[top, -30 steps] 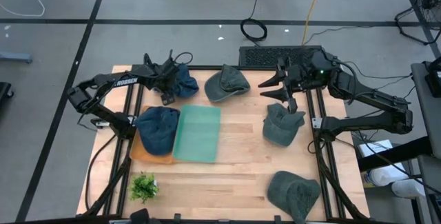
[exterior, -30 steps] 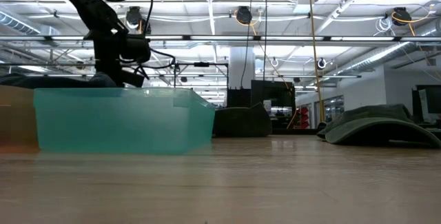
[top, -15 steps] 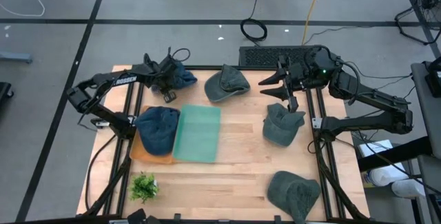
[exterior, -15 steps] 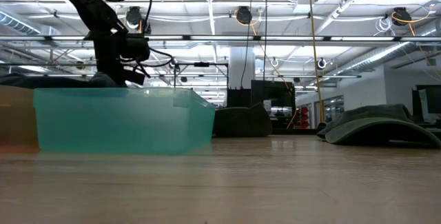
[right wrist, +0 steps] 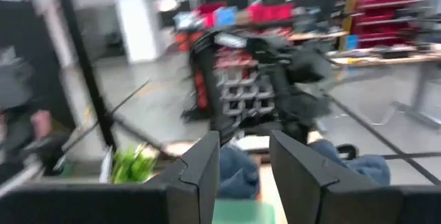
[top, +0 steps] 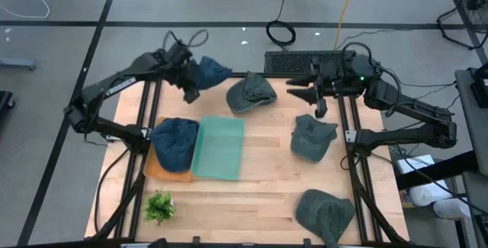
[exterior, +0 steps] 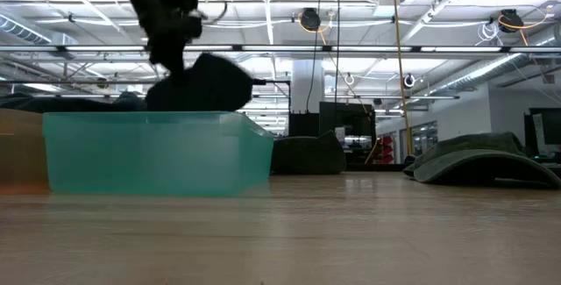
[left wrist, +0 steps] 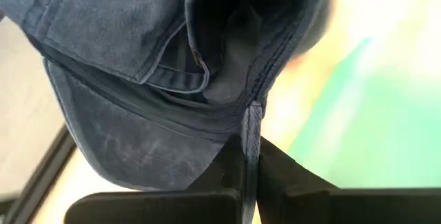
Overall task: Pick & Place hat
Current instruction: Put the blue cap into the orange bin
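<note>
A dark blue hat (top: 207, 71) hangs in the air over the table's far left corner, with my left gripper (top: 188, 88) shut on it. The low view shows the same hat (exterior: 209, 81) above the rim of the teal bin (exterior: 158, 152); the left wrist view shows it (left wrist: 158, 65) filling the upper left and middle of the picture. My right gripper (top: 303, 94) hovers open over the far right of the table, above a green hat (top: 313, 137), holding nothing. A second blue hat (top: 174, 143) lies in an orange bin. My left gripper pinches a narrow stitched band at the hat's rim (left wrist: 252, 114) between its two shut fingers. The hat's crown and brim spread out beyond the fingertips. In the low view the hat hangs below and beside the gripper, lifted off the table.
The teal bin (top: 219, 147) stands beside the orange bin (top: 164, 173) at centre left. Green hats lie at the far middle (top: 250, 91) and the near right (top: 324, 214). A small green plant (top: 158, 206) sits near the front left corner.
My left gripper has shut on the dark blue hat and gone up and toward the table's far edge. The hat, which lay on the far left of the table, is now lifted clear and hangs from the gripper.
</note>
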